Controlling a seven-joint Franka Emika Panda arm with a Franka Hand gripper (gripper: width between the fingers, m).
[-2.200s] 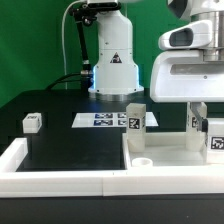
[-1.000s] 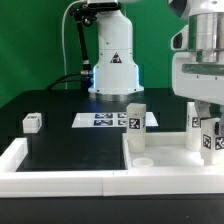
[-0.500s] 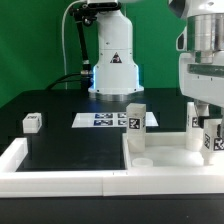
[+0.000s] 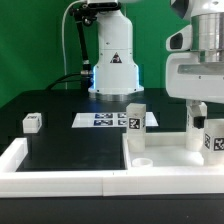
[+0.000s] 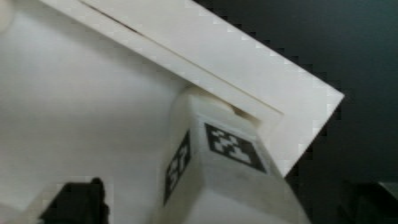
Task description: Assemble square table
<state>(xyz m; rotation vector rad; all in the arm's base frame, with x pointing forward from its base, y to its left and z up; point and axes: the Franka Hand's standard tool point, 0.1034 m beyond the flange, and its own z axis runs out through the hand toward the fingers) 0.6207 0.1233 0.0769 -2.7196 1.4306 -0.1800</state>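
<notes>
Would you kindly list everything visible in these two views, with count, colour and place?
square table slab: one, white, flat at the front on the exterior view's right, round socket at its near corner.
leg blocks: three upright, white with black-white tags; two at the slab's far corners, one by the exterior view's right edge.
small block: one, white, on the exterior view's left.
border wall: one, white, along front and left.
marker board: one, white, black tags, mid-table.
table: one, black.
robot arm base: one, white, at the back.
gripper: one, open, above the right-edge leg.
</notes>
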